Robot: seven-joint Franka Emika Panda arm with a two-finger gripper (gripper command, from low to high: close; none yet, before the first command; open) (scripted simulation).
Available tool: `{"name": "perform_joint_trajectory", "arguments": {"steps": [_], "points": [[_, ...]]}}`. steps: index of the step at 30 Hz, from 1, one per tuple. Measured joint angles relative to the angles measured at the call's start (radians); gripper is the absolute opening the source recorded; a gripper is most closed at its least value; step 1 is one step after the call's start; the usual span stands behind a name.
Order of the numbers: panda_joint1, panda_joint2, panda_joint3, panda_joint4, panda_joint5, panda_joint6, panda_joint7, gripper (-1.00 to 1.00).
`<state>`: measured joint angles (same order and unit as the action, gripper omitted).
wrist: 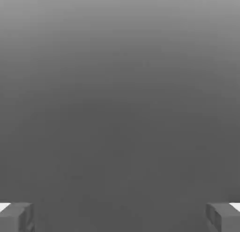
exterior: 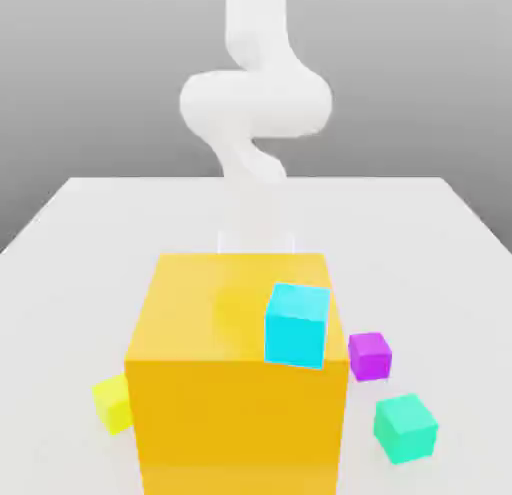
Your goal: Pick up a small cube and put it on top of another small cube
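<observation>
The white arm is seen in the exterior view rising behind the big orange block, which stands on the pale tabletop and hides most of the arm's lower end. In the hand view the jaws are spread wide apart, with 1 grey fingertip at each side of the picture and nothing held between them; a plain grey surface lies ahead of them.

The small purple cube rests on the tabletop well apart from the jaws, toward the exterior view's right. It sits just beside the orange block's right edge, though whether the 2 touch cannot be told. The cyan cube is seen against the orange block's upper right corner, tilted slightly, between the purple cube and the block's top face; whether it rests on the block or stands in front of it cannot be told. The mint-green cube lies on the tabletop farther still from the jaws, near the purple cube but apart from it. A yellow cube is partly hidden at the orange block's other side, toward the exterior view's left.
</observation>
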<state>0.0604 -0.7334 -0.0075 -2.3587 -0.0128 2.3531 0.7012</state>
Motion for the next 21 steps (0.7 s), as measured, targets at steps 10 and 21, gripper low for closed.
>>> {"name": "perform_joint_trajectory", "arguments": {"steps": [10, 21], "points": [[0.226, 0.271, -0.029, -0.238, -0.026, 0.217, -0.423, 0.0], [0.443, 0.564, -0.036, -0.496, -0.016, 0.451, -0.907, 0.0]]}}
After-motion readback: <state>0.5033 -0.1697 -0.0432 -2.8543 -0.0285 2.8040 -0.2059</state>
